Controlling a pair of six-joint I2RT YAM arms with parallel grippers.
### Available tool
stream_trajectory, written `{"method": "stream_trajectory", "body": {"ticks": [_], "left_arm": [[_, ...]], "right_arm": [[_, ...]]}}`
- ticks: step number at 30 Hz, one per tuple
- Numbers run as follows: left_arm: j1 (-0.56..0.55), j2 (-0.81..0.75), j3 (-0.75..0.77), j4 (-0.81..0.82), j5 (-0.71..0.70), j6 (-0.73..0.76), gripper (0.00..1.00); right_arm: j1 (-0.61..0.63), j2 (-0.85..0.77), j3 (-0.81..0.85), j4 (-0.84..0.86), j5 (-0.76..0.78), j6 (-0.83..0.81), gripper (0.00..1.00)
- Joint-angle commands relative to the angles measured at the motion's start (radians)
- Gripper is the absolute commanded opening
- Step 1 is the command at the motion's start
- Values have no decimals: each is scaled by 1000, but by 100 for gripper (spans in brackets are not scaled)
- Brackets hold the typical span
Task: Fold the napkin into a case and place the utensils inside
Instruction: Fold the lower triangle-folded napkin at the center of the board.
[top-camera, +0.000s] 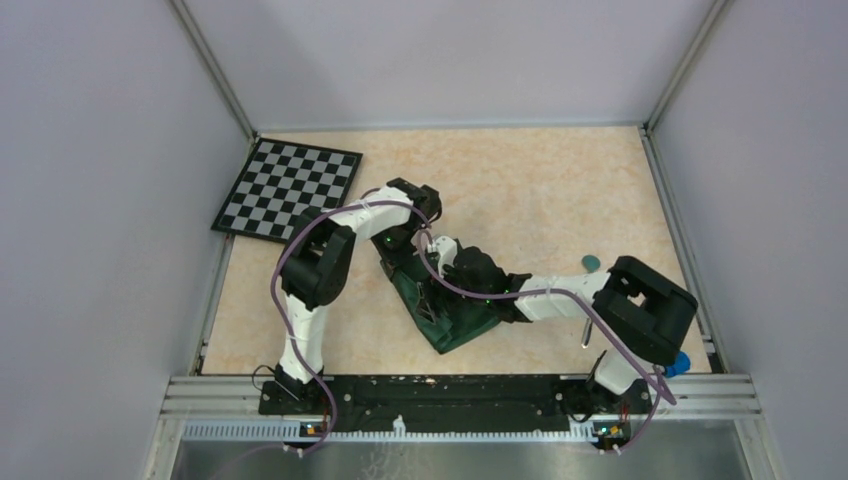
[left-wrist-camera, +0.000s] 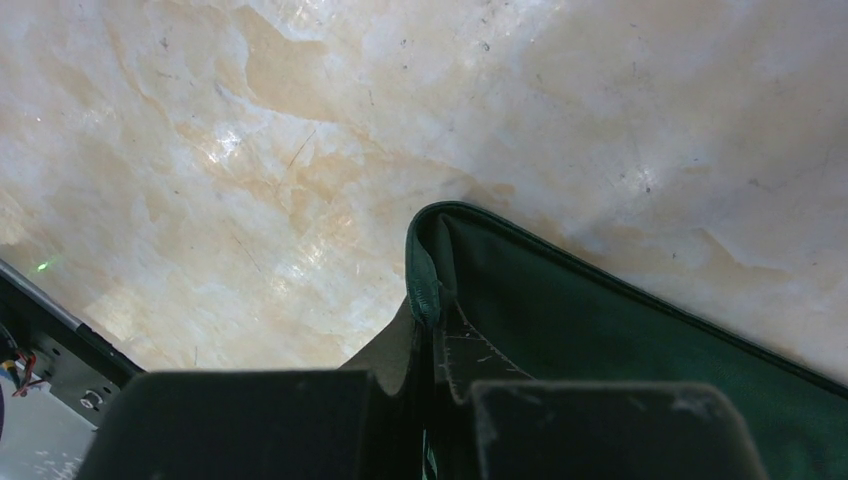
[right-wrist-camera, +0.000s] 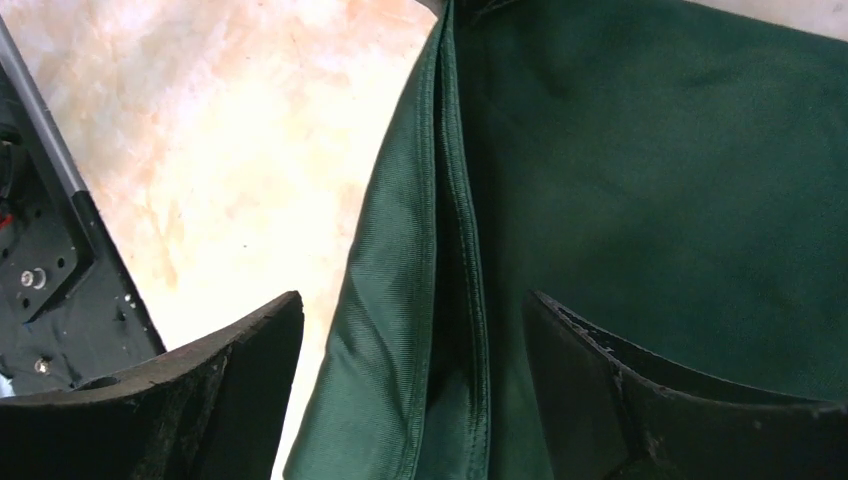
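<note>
The dark green napkin (top-camera: 455, 318) lies in a broad slanted piece at the table's middle, its left edge folded over. My left gripper (top-camera: 402, 243) is at its far end, shut on a corner hem of the napkin (left-wrist-camera: 600, 340); its fingers (left-wrist-camera: 240, 420) pinch the cloth between them. My right gripper (top-camera: 441, 266) is open just beside it, and its fingers (right-wrist-camera: 230, 380) straddle the napkin's (right-wrist-camera: 650, 180) doubled hemmed edge without closing on it. A utensil's round teal head (top-camera: 591, 262) and a slim silver handle (top-camera: 586, 335) show at the right, partly hidden by my right arm. No fork tines show.
The black-and-white checkered board (top-camera: 288, 188) lies at the far left corner. A blue toy car (top-camera: 680, 362) sits at the near right edge behind my right arm. Grey walls enclose the table on three sides.
</note>
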Motion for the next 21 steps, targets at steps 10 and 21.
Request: {"method": "stream_trajectory", "body": {"ticks": [10,21], "left_arm": [[-4,-85,-39,83,35,103,0],[-4,-112,-62,109,35,143,0]], "right_arm": [[-33,164,110,161,-78,-72,76],[-38,176,99,204,-44,48,22]]}}
